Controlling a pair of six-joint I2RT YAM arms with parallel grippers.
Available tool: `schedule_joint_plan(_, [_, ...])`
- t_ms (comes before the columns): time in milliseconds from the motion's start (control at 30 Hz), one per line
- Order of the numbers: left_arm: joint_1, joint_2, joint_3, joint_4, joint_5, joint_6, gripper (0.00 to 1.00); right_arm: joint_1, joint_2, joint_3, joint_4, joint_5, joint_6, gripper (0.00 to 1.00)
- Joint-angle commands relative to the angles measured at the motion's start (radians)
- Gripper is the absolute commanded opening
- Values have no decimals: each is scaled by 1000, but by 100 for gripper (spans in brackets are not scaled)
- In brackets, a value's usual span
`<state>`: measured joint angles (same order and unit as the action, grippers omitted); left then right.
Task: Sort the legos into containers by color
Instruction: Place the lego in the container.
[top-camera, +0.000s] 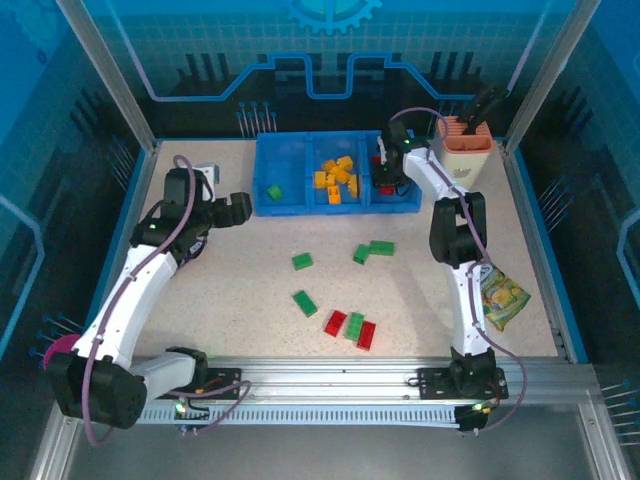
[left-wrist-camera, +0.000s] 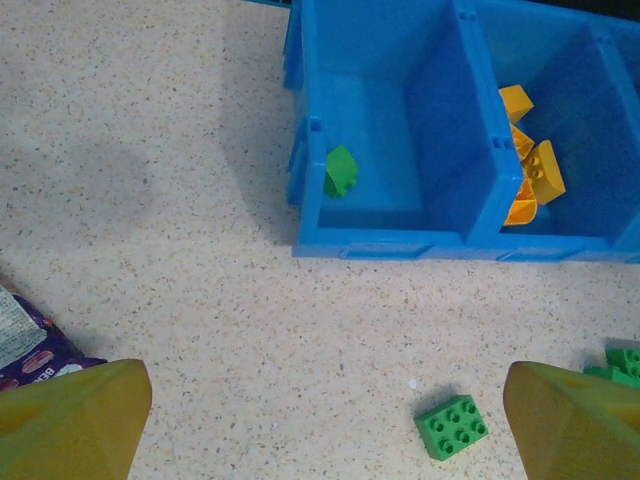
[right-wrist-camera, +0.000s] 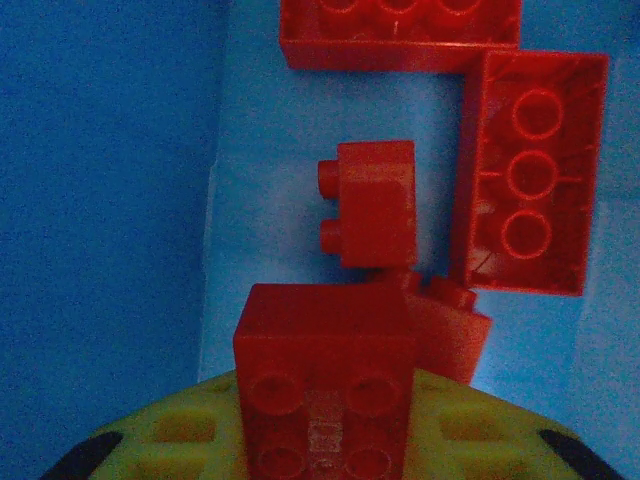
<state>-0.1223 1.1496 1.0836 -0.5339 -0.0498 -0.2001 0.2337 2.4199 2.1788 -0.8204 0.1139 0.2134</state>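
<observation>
Right tool (top-camera: 386, 176), inside the right compartment (top-camera: 408, 192) of the low blue plastic bin tray (top-camera: 300, 208) at the far edge of the bench (top-camera: 250, 290), is opening to release a red plastic brick (right-wrist-camera: 325, 390). Left tool (left-wrist-camera: 320, 410) stands wide open, empty, before the left compartment (left-wrist-camera: 380, 110).

Bright even overhead light with a blue cast, soft shadows, sharp overhead view, dim saturated right-wrist close-up

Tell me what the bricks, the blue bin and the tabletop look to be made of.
Green brick and red bricks: hard moulded plastic, fairly glossy, with crisp studs and edges. Blue bin: rigid plastic, smooth with a soft sheen, thin moulded walls. Tabletop: pale and speckled, matte; probably stone-look laminate, though the look leaves it open.
</observation>
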Motion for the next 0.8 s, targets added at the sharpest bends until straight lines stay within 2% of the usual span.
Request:
schedule_joint_plan(0, [13, 0, 26, 14, 25, 19, 92, -11, 33, 32, -48, -32, 20, 39])
schedule_joint_plan(200, [13, -5, 19, 12, 27, 18, 92, -11, -21, 8, -51, -18, 11, 48])
schedule_joint_plan(433, [13, -10, 15, 23, 57, 7, 93, -9, -157, -15, -96, 20, -16, 43])
schedule_joint_plan(633, [14, -22, 13, 33, 76, 7, 93, 15, -355, -171, -97, 40, -11, 45])
schedule_joint_plan(767, [13, -39, -1, 50, 100, 0, 93, 78, -497, -303, -146, 83, 6, 43])
